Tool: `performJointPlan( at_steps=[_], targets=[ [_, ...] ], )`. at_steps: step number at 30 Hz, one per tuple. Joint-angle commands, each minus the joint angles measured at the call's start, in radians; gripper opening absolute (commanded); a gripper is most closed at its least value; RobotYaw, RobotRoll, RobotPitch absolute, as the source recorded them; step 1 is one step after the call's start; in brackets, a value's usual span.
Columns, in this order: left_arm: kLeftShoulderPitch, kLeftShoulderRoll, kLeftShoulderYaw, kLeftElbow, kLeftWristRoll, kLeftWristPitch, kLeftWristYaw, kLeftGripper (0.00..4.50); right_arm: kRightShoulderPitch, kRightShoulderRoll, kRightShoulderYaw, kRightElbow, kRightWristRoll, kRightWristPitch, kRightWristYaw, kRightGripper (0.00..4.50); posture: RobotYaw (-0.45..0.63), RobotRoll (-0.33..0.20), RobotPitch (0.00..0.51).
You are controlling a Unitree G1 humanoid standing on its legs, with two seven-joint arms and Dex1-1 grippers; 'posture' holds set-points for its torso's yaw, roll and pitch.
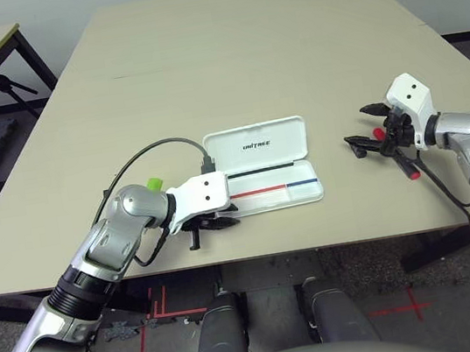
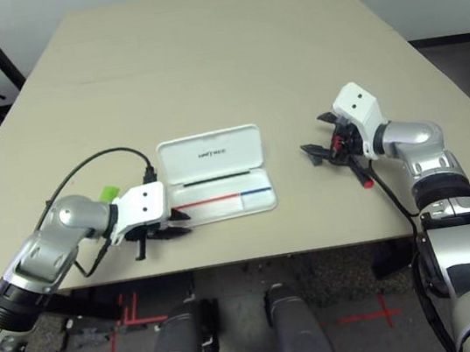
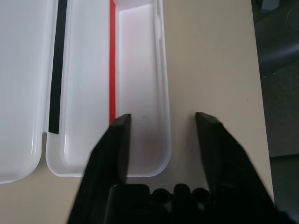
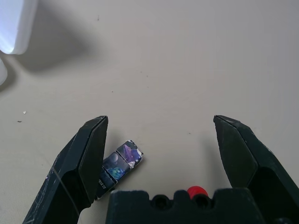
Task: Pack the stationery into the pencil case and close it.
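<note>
Item: pencil case (image 1: 262, 165), white, hinged, lying open near the front edge of the table (image 1: 224, 45), lettered lid folded back. Interior visible: thin red and blue stripes (image 1: 274, 189) along the tray, a dark strip (image 3: 57, 70) near the hinge; the front compartment looks bare in the left wrist view.

Item: highlighter (image 1: 155, 185), lime-green tip showing behind the left forearm, outside the case.

Item: marker (image 1: 407, 170), red cap, lying on the table under the right gripper (image 1: 368, 131).

Item: small dark block (image 4: 119, 164), printed wrapper, on the table just beside one finger of the right gripper; seen in the right wrist view, too small to make out from the head views.

Left gripper (image 3: 163, 122): jaws parted, empty, poised at the near end of the tray.

Right gripper: jaws spread wide, holding nothing.

Progress, as judged: none of the three pieces packed; all remain to load, then the lid to shut
</note>
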Motion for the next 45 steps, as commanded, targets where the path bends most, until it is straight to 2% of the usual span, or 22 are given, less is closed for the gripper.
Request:
performJointPlan(
  at_steps=[1, 2, 13, 21, 28, 36, 41, 45],
  targets=[
    [0.022, 0.011, 0.031, -0.053, -0.019, 0.02, 0.003, 4.13, -0.006, 0.007, 0.009, -0.011, -0.005, -0.002, 0.006, 4.5, 0.03, 0.0, 0.078],
    [0.025, 0.012, 0.036, -0.06, -0.022, 0.024, 0.003, 4.48, -0.006, 0.008, 0.008, -0.012, -0.004, -0.002, 0.007, 4.5, 0.03, 0.0, 0.078],
    [0.065, 0.057, 0.16, -0.174, -0.087, 0.044, 0.007, 4.48, -0.007, -0.004, -0.021, -0.049, 0.039, 0.03, 0.029, 4.5, 0.03, 0.0, 0.078],
    [0.06, 0.05, 0.234, -0.193, -0.131, 0.011, 0.023, 4.48, 0.034, -0.03, -0.088, -0.22, 0.128, 0.148, 0.017, 4.5, 0.03, 0.0, 0.079],
    [0.052, 0.053, 0.265, -0.18, -0.158, -0.014, 0.021, 4.48, 0.107, -0.057, -0.17, -0.497, 0.227, 0.425, -0.072, 4.5, -0.01, 0.0, 0.08],
    [0.038, 0.045, 0.252, -0.144, -0.16, -0.053, 0.016, 4.48, 0.141, -0.062, -0.167, -0.651, 0.232, 0.607, -0.164, 4.5, -0.02, 0.0, 0.083],
    [0.045, 0.045, 0.245, -0.114, -0.155, -0.089, 0.008, 4.48, 0.138, -0.114, -0.139, -0.753, 0.194, 0.95, -0.292, 4.5, -0.04, 0.0, 0.085],
    [0.028, 0.037, 0.231, -0.099, -0.151, -0.101, 0.004, 4.48, 0.122, -0.172, -0.12, -0.792, 0.209, 1.205, -0.317, 4.5, -0.06, 0.0, 0.083]
  ],
)
